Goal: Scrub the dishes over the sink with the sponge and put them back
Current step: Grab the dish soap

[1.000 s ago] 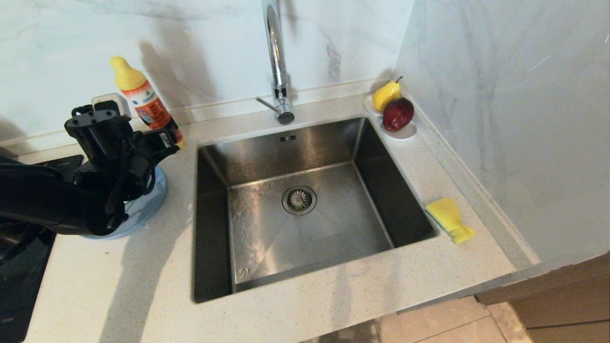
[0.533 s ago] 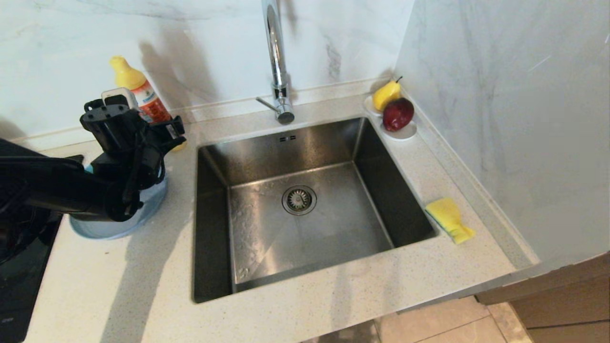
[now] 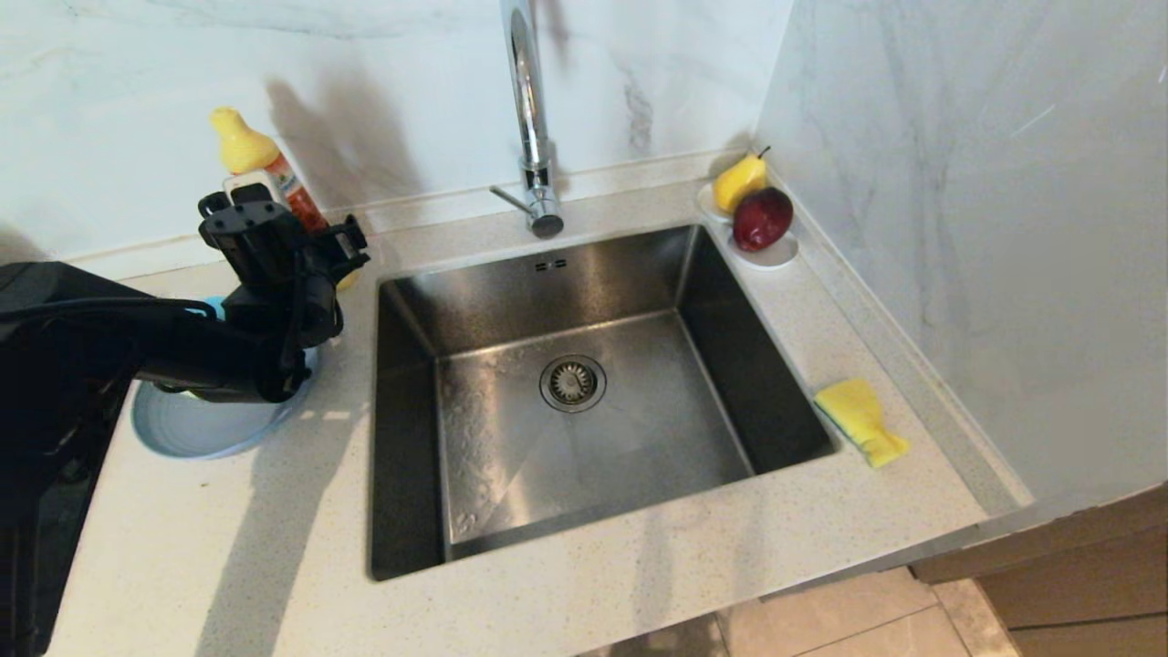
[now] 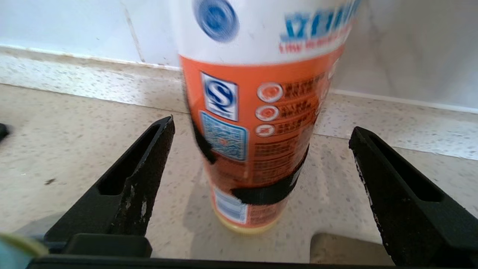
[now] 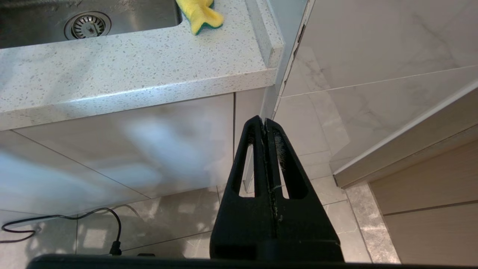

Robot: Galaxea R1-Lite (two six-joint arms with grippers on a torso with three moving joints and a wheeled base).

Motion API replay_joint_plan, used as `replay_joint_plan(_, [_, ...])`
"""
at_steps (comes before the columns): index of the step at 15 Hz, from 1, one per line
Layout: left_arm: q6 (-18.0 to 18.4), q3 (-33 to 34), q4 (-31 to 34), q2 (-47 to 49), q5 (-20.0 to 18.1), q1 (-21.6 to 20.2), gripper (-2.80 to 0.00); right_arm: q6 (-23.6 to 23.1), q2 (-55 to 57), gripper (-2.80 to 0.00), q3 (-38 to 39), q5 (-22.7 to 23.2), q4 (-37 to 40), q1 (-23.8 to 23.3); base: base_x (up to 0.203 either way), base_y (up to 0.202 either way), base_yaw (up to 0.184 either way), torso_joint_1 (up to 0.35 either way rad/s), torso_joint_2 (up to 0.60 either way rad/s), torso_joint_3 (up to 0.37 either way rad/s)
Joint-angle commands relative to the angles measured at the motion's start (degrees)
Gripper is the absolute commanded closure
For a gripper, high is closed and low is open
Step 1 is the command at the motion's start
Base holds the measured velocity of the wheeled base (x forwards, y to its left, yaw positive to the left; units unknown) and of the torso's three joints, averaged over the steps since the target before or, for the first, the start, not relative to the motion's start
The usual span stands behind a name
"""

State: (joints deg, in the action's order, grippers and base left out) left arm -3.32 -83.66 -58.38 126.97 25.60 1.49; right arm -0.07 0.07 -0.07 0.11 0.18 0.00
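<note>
Left arm: reaches in from the left edge of the head view, forearm level, wrist bent up over the plate (image 3: 187,427).
Left gripper (image 4: 261,149): jaws spread wide, empty, one on each side of the detergent bottle (image 4: 257,112) without touching it.
Plate: grey-blue, on the counter (image 3: 228,547) at mid left, partly under the arm.
Sink (image 3: 584,392): centre of frame, faucet (image 3: 529,119) behind it.
Sponge (image 3: 860,420): on the counter just right of the sink.
Right gripper (image 5: 266,125): hangs below the counter edge, fingers pressed together, empty.
</note>
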Motion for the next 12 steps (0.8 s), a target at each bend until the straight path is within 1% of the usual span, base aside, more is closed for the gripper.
replay_joint_plan(1, [0.0, -2.3, -0.3, 2.6, 0.2, 0.0, -2.8, 0.0, 0.0, 0.0, 0.0, 0.0, 0.0, 0.0, 0.0, 0.0, 0.0, 0.0, 0.0, 0.0])
replay_joint_plan(4, [0.0, -4.0, -0.4, 3.8, 0.2, -0.1, -2.8, 0.0, 0.0, 0.0, 0.0, 0.0, 0.0, 0.0, 0.0, 0.0, 0.0, 0.0, 0.0, 0.0])
replay_joint_plan(6, [0.0, -7.0, 0.1, 5.1, 0.3, -0.1, -2.8, 0.0, 0.0, 0.0, 0.0, 0.0, 0.0, 0.0, 0.0, 0.0, 0.0, 0.0, 0.0, 0.0])
replay_joint_plan(9, [0.0, -11.3, 2.5, 7.2, 0.4, -0.1, -2.8, 0.0, 0.0, 0.0, 0.0, 0.0, 0.0, 0.0, 0.0, 0.0, 0.0, 0.0, 0.0, 0.0])
replay_joint_plan(12, [0.0, -12.2, 2.6, 8.5, 1.4, -0.1, -2.8, 0.0, 0.0, 0.0, 0.0, 0.0, 0.0, 0.0, 0.0, 0.0, 0.0, 0.0, 0.0, 0.0])
